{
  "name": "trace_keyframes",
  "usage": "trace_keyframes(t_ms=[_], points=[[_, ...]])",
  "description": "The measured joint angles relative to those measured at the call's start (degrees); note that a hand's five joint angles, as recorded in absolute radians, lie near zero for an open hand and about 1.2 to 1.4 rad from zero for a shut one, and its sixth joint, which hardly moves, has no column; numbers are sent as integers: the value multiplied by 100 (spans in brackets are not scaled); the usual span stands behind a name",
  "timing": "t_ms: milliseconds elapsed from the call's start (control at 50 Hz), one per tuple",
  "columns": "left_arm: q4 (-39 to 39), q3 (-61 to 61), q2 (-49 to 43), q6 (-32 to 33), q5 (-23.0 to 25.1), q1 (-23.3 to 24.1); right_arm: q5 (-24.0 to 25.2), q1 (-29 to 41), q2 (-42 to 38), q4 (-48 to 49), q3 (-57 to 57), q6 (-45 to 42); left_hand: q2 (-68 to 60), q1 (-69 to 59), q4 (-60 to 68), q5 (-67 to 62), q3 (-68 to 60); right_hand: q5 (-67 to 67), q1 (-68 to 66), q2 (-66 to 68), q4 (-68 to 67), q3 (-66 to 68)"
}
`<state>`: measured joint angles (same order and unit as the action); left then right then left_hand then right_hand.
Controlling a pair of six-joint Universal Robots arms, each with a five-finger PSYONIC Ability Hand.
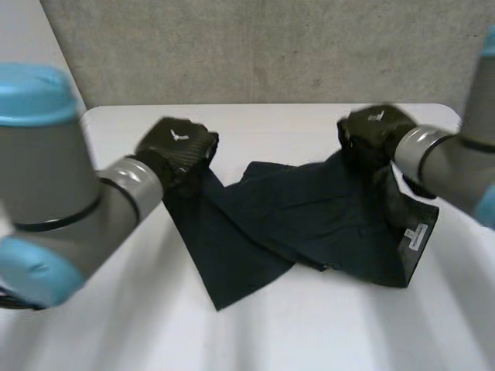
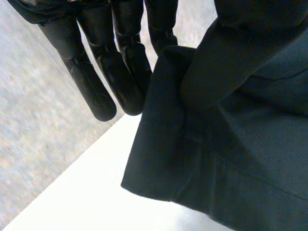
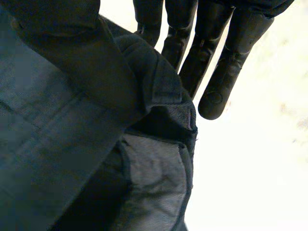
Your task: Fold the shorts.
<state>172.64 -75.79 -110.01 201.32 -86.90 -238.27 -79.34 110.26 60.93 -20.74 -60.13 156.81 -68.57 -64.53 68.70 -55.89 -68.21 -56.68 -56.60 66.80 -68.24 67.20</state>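
Dark navy shorts (image 1: pixel 309 212) hang between my two hands above the white table (image 1: pixel 325 332). My left hand (image 1: pixel 176 148) holds their left end up, a corner of cloth pinched between thumb and fingers (image 2: pixel 96 77); the fabric (image 2: pixel 231 159) drops away beside the fingers. My right hand (image 1: pixel 377 133) grips the right end by the waistband. There its fingers (image 3: pixel 219 62) press the folded band (image 3: pixel 159 82) against the thumb, with grey inner lining (image 3: pixel 154 183) showing below. One leg (image 1: pixel 232 267) trails down onto the table. A white label (image 1: pixel 415 234) shows at the right edge.
A grey wall (image 1: pixel 271 46) rises behind the table's far edge (image 1: pixel 271 108). Bare white tabletop lies in front of the shorts. Both forearms reach in from the sides, the left (image 1: pixel 69 209) and the right (image 1: pixel 456 166).
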Motion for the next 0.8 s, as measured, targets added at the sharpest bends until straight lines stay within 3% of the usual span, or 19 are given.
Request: trace_keyframes(t_ms=[80,180,200,240,300,520,680,800], points=[[226,256,-854,116,-70,-22,-345,16,-782,-176,319,-219,0,0,0,0,0,-1,0,0,0,0],[308,387,-1393,246,-77,-25,-592,18,-1096,-202,365,-325,0,0,0,0,0,486,498,-610,585,-533],[315,397,-1445,260,-76,-22,-623,17,-1111,-192,347,-325,0,0,0,0,1,1865,1852,-2098,2031,-1973],[320,402,-1543,288,-71,-12,-681,9,-1065,-139,250,-292,0,0,0,0,0,3185,2771,-3274,3376,-3283],[319,383,-1556,293,-68,0,-687,2,-869,-77,75,-243,0,0,0,0,0,3565,2944,-3588,3743,-3664],[325,21,-1088,246,-77,14,-363,-24,1141,-115,-1190,-144,0,0,0,0,0,3948,3242,-3930,4115,-4022],[364,-219,-839,212,-77,-1,-79,-9,1301,-269,-1885,262,0,0,0,0,0,4745,3879,-4555,4895,-4765],[368,-306,-754,202,-81,10,-69,0,1214,322,-2409,857,0,0,0,0,0,4745,3879,-4556,4895,-4765]])
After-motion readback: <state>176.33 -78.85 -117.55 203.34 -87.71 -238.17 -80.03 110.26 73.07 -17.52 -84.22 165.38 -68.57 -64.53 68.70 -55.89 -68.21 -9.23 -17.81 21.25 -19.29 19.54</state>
